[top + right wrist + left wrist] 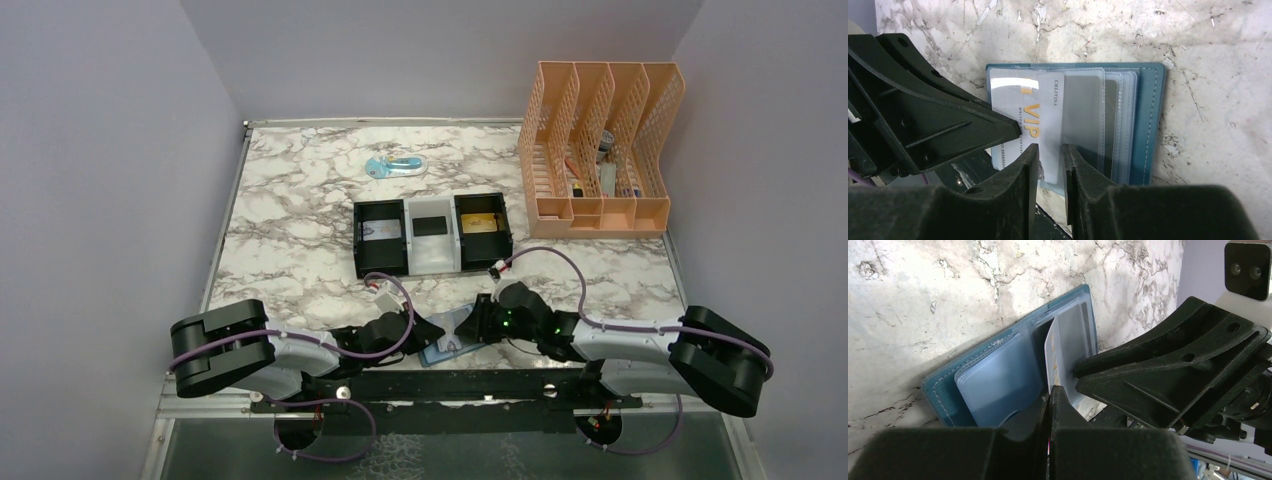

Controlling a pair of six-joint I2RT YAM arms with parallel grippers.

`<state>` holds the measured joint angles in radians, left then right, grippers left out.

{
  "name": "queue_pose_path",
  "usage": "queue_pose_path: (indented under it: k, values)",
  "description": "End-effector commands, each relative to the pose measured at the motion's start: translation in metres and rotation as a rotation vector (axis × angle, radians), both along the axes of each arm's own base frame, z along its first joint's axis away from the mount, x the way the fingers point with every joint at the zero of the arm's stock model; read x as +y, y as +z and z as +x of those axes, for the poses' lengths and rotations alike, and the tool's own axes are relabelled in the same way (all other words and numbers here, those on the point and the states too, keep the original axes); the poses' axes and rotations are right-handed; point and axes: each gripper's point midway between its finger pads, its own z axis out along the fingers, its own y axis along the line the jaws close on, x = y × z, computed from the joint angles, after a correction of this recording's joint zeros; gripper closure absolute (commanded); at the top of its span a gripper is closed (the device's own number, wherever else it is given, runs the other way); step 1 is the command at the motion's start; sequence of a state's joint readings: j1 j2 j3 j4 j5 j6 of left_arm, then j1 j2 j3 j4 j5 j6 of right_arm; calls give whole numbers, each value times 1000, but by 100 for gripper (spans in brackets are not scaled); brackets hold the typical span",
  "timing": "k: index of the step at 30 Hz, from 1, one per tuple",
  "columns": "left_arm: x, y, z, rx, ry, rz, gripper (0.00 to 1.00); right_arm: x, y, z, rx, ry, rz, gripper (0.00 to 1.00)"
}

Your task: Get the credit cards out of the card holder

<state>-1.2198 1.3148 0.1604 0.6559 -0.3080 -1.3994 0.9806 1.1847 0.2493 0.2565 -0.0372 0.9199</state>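
The teal-blue card holder [447, 350] lies open on the marble table near the front edge, between my two grippers. It also shows in the left wrist view [993, 380] and in the right wrist view [1148, 115], with clear plastic sleeves [1113, 115] inside. A white card with gold "VIP" lettering [1028, 115] sticks partly out of a sleeve. My left gripper [1050, 392] is shut on this card's edge [1054, 355], which stands tilted up. My right gripper [1050, 150] is narrowly open, its fingertips [1073, 155] on either side of the card's edge.
A black-and-white three-compartment tray [384, 268] sits mid-table holding a gold card [480, 223], a black card [432, 225] and another card. An orange file organiser [600, 150] stands back right. A small blue object [395, 165] lies at the back.
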Motion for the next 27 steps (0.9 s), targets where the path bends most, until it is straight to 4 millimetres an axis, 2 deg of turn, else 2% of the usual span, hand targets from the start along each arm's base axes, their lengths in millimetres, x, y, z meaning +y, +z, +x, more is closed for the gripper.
queue_pose_path:
  k: [1,11,17,27]
  values:
    - [12,-14,0,-20,1,82,100,-34,-35,-16,58,-12,-146,74]
    - [5,-9,-1,-40,-31,82,100,-24,-20,-8,14,0,-129,70]
    - [12,-3,-1,-54,-18,56,100,-17,-4,-3,-16,3,-84,67]
    - [22,-7,-2,-52,-5,72,100,-5,14,0,-61,51,-47,65]
